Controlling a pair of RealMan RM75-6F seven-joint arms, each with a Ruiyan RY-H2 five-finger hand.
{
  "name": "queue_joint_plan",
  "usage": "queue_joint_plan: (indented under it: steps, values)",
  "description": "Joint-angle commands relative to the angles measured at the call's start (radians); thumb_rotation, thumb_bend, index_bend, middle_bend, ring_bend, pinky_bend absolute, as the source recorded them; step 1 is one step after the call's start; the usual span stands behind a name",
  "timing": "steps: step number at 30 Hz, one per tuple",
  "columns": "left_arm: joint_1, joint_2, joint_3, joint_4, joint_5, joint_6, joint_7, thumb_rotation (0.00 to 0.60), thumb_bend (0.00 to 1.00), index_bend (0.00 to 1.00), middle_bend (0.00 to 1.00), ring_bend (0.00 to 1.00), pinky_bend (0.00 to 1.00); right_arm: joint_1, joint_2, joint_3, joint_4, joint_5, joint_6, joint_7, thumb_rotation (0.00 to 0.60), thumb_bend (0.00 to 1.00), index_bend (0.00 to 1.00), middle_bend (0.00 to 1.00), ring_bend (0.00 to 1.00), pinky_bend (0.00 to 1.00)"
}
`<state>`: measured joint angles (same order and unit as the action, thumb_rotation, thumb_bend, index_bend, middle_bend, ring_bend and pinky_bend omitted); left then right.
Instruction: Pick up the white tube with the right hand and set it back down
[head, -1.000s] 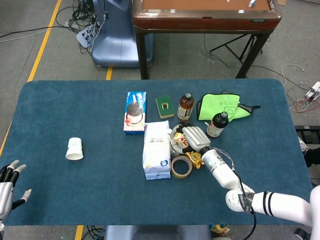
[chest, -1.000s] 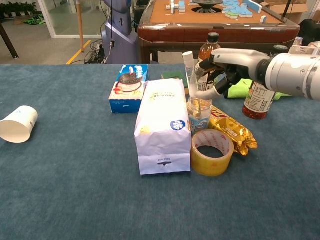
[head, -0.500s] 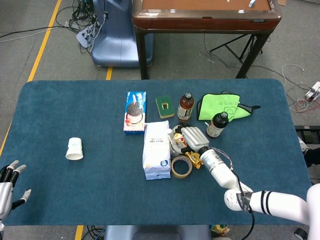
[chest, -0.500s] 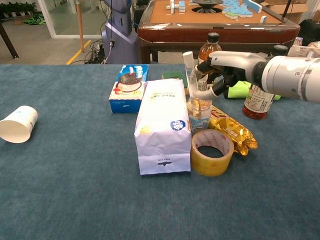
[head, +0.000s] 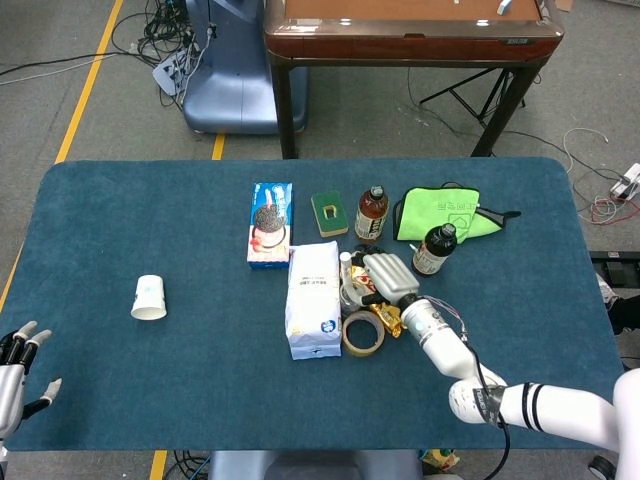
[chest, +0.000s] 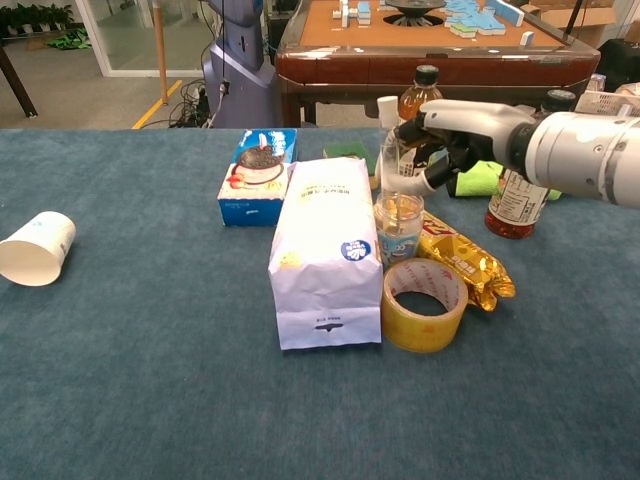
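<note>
The white tube (chest: 388, 150) stands upright with its lower end in a small glass jar (chest: 399, 230), just right of the white bag (chest: 325, 250). My right hand (chest: 450, 135) reaches in from the right and grips the tube between thumb and fingers. In the head view the tube (head: 345, 264) shows at the left edge of the right hand (head: 385, 277), mid-table. My left hand (head: 15, 368) hovers at the near left corner, fingers apart, holding nothing.
Packed around the jar are a tape roll (chest: 425, 303), a gold snack packet (chest: 468, 267), two dark bottles (chest: 418, 90) (chest: 518, 205), a green cloth (chest: 478, 178), a sponge (chest: 350, 152) and a biscuit box (chest: 255, 177). A paper cup (chest: 35, 248) lies far left.
The tube has gone from leaning left to upright and shifted slightly right as my right hand's fingers closed on it. The left hand has not moved.
</note>
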<state>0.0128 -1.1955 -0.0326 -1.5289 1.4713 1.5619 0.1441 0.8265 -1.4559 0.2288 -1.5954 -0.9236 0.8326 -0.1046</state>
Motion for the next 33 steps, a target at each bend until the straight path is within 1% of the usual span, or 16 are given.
queue_joint_plan:
  steps: [1, 4, 13, 19, 25, 29, 33]
  values:
    - [-0.001, 0.001, 0.0, -0.001, 0.0, -0.001, 0.001, 0.6, 0.27, 0.2, 0.1, 0.11, 0.0, -0.014, 0.006, 0.0, -0.008, -0.027, 0.019, 0.017, 0.6, 0.57, 0.53, 0.36, 0.14, 0.14]
    - [-0.002, 0.001, 0.0, -0.003, 0.002, -0.002, 0.004, 0.6, 0.27, 0.2, 0.1, 0.11, 0.0, -0.021, 0.012, 0.0, -0.014, -0.042, 0.026, 0.025, 0.6, 0.57, 0.56, 0.37, 0.15, 0.14]
    - [0.001, 0.008, -0.001, -0.017, 0.004, 0.006, 0.012, 0.6, 0.27, 0.2, 0.1, 0.11, 0.0, -0.083, 0.073, 0.002, -0.092, -0.174, 0.137, 0.064, 0.6, 0.57, 0.62, 0.42, 0.21, 0.14]
    - [-0.001, 0.016, -0.002, -0.036, 0.012, 0.011, 0.027, 0.6, 0.27, 0.2, 0.1, 0.11, 0.0, -0.142, 0.155, 0.016, -0.176, -0.273, 0.218, 0.147, 0.6, 0.57, 0.65, 0.45, 0.27, 0.14]
    - [-0.006, 0.021, -0.003, -0.058, 0.023, 0.013, 0.046, 0.6, 0.27, 0.2, 0.1, 0.11, 0.0, -0.197, 0.25, 0.026, -0.259, -0.328, 0.267, 0.225, 0.6, 0.57, 0.66, 0.48, 0.31, 0.14]
    - [-0.01, 0.021, -0.002, -0.069, 0.028, 0.011, 0.056, 0.6, 0.27, 0.2, 0.1, 0.11, 0.0, -0.225, 0.304, 0.015, -0.293, -0.348, 0.27, 0.257, 0.6, 0.57, 0.66, 0.5, 0.36, 0.17]
    - [-0.013, 0.02, -0.001, -0.077, 0.032, 0.008, 0.065, 0.6, 0.27, 0.2, 0.1, 0.11, 0.0, -0.241, 0.327, -0.008, -0.289, -0.359, 0.273, 0.211, 0.6, 0.57, 0.66, 0.54, 0.4, 0.22]
